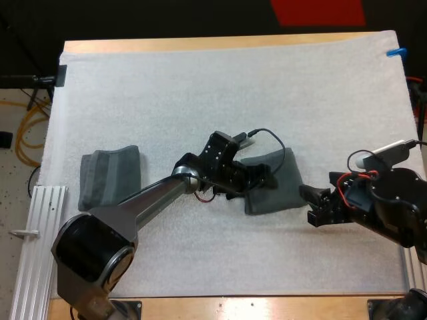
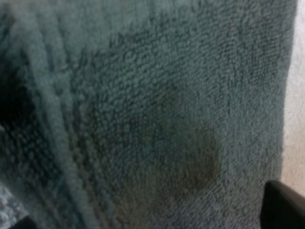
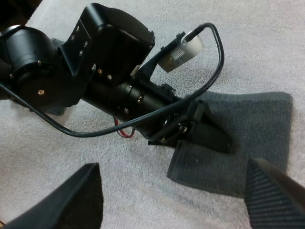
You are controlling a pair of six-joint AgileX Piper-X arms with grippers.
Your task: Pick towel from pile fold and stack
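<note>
A dark grey-green towel [image 1: 277,190] lies folded flat on the white mat near the middle. My left gripper [image 1: 265,179] is down on its left part, fingers apart, and the left wrist view shows towel pile [image 2: 157,119] close up with a fingertip [image 2: 282,205] at the towel's edge. My right gripper [image 1: 313,205] stands open just off the towel's right edge, nothing between its fingers [image 3: 279,193]. In the right wrist view the left gripper [image 3: 209,136] rests on the towel [image 3: 255,129]. A second folded towel [image 1: 110,177] lies at the mat's left side.
A ribbed metal rail [image 1: 33,247] runs along the table's lower left edge. The white mat [image 1: 233,93] stretches bare toward the far side. My left arm [image 1: 147,207] crosses the mat diagonally between the two towels.
</note>
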